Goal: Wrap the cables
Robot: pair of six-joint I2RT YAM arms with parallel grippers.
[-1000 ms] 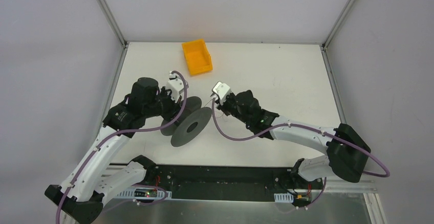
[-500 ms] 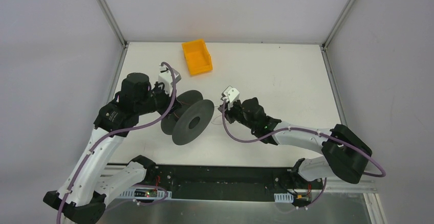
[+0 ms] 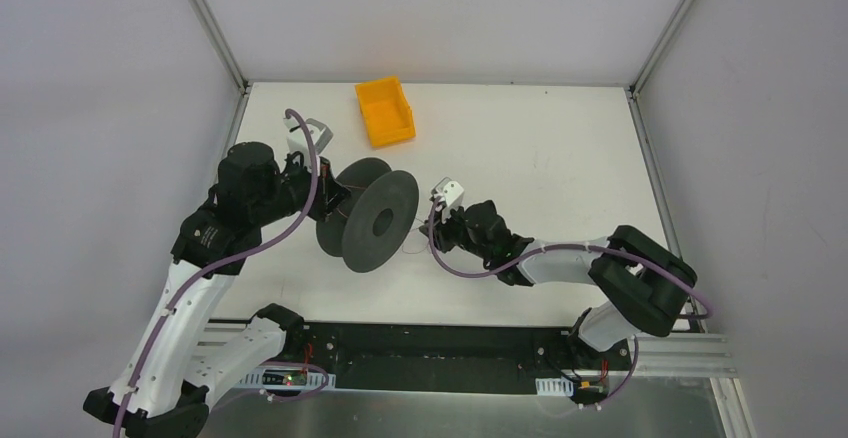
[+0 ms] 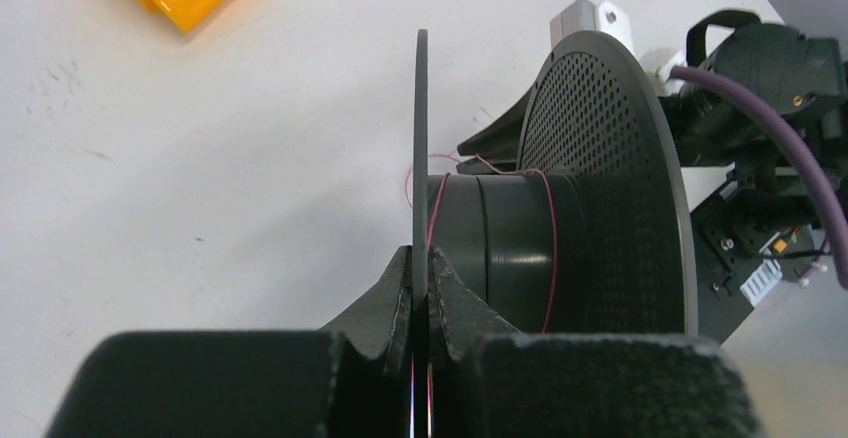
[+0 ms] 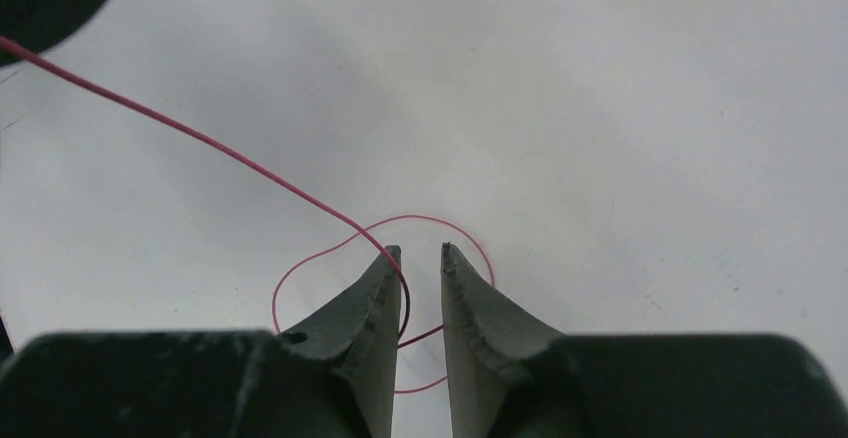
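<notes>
- White tabletop [image 3: 560, 138] between grey walls, seen from above: an orange bin [image 3: 385, 111] sits at the far edge. My left gripper [image 3: 328, 201] holds a black spool [image 3: 372, 220] on edge at mid-left. My right gripper [image 3: 436, 230] hangs low over the table just right of it.
- Left wrist view: my jaws are clamped on the thin rim of the spool's flange [image 4: 421, 138]. The red wire [image 4: 551, 248] makes a few loose turns round the hub [image 4: 500, 248], and one strand strays off onto the table.
- Right wrist view: my fingers [image 5: 375, 308] stand narrowly apart with nothing pinched. The wire runs in from the far left and curls into a small loop [image 5: 325, 251] lying on the table around the fingertips.
- To do this step well, I judge I should close on the straight strand just ahead of the loop. I would then keep it lightly taut and feed it between the flanges as my left side turns the spool. Left slack, the loop could kink or slip over the rim.
- Against a second ago, the spool stands more upright and a little farther from me. My left arm has risen and turned, and my right gripper has come nearer and lower, its jaws parting.
</notes>
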